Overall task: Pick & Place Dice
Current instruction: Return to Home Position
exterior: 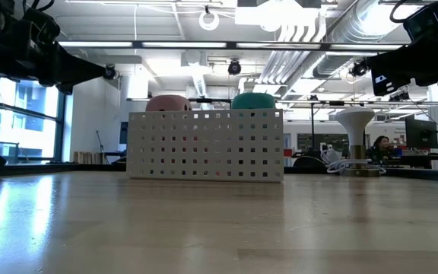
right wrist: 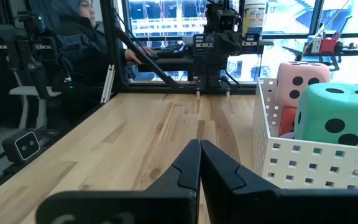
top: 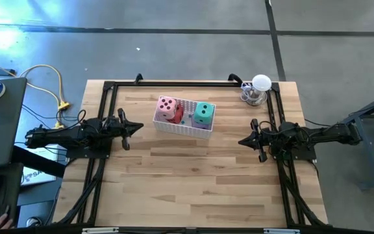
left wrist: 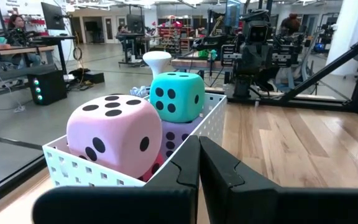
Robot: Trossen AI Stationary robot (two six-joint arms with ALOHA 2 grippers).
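Dice (top: 168, 108) in the white basket (top: 180, 128), between and apart from left gripper (top: 138, 129) and right gripper (top: 242, 140), both closed, empty

The white basket stands between your left claw (top: 137, 129) and right claw (top: 244, 140), each with fingers pressed together at opposite edges. Just ahead of the left claw, toward the far side, the white basket (top: 182, 128) blocks a level pass. The pink die (top: 167, 107) and green die (top: 204, 112) rise above its rim. The right claw has wider room before reaching that basket. Beyond the right claw, at the far corner, stands a white mushroom-shaped fixture (top: 260, 88).
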